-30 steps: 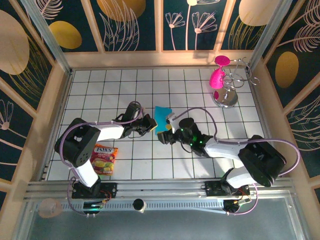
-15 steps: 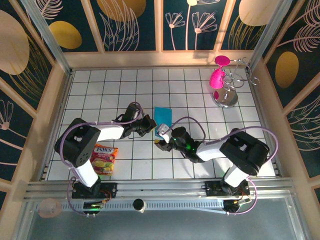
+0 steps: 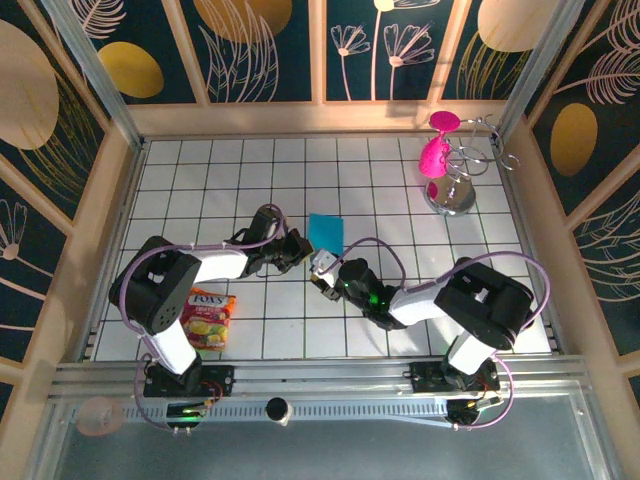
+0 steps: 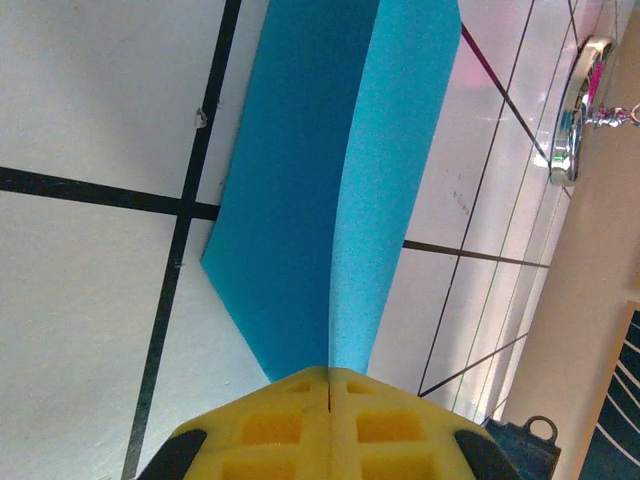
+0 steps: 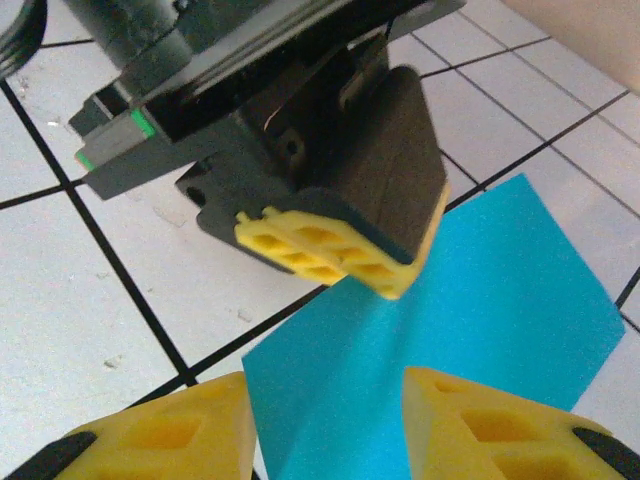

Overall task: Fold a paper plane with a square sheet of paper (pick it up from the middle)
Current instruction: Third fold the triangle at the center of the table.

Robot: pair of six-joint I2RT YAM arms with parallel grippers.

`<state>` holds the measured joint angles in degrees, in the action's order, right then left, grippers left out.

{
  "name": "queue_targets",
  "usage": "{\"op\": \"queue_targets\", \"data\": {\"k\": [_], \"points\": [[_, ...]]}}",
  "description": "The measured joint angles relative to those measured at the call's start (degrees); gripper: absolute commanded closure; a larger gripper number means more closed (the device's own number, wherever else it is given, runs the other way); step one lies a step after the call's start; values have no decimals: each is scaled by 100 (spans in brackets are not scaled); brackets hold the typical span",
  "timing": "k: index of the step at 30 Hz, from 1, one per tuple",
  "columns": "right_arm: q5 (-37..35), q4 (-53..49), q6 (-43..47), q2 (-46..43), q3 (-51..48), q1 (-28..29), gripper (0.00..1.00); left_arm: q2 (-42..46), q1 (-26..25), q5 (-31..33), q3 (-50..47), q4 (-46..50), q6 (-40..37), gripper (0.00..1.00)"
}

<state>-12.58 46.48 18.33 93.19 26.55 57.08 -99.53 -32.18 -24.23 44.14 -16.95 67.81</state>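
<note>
The square sheet of paper (image 3: 326,231) is turquoise and creased down its middle, one half raised off the white grid table (image 3: 400,240). My left gripper (image 3: 298,250) is shut on the near end of that crease (image 4: 330,180), its yellow pads (image 4: 300,425) pressed flat together. In the right wrist view the left gripper (image 5: 400,275) pinches the paper (image 5: 500,300) from above. My right gripper (image 3: 320,268) sits just near-side of the paper's corner. Its jaws are open, with the near corner of the paper between the yellow fingertips (image 5: 330,430) and untouched by them.
A red-and-yellow snack packet (image 3: 208,317) lies near the left arm's base. A pink goblet hangs on a chrome rack (image 3: 452,170) at the far right, whose base (image 4: 575,110) shows past the paper. Wooden walls enclose the table.
The right arm has folded in, lowering and turning its gripper at the paper's near corner, and its jaws have narrowed. The left gripper has kept its hold without moving.
</note>
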Motion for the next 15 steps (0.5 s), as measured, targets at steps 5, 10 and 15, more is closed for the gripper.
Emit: {"op": "queue_targets", "data": {"k": [5, 10, 15], "points": [[-133, 118, 92, -2, -2, 4, 70, 0, 0, 0, -55, -2, 2, 99], [-90, 109, 90, -2, -2, 15, 77, 66, 0, -2, -103, -2, 9, 97], [66, 22, 116, -2, -2, 57, 88, 179, 0, 0, -103, -48, 26, 94]]}}
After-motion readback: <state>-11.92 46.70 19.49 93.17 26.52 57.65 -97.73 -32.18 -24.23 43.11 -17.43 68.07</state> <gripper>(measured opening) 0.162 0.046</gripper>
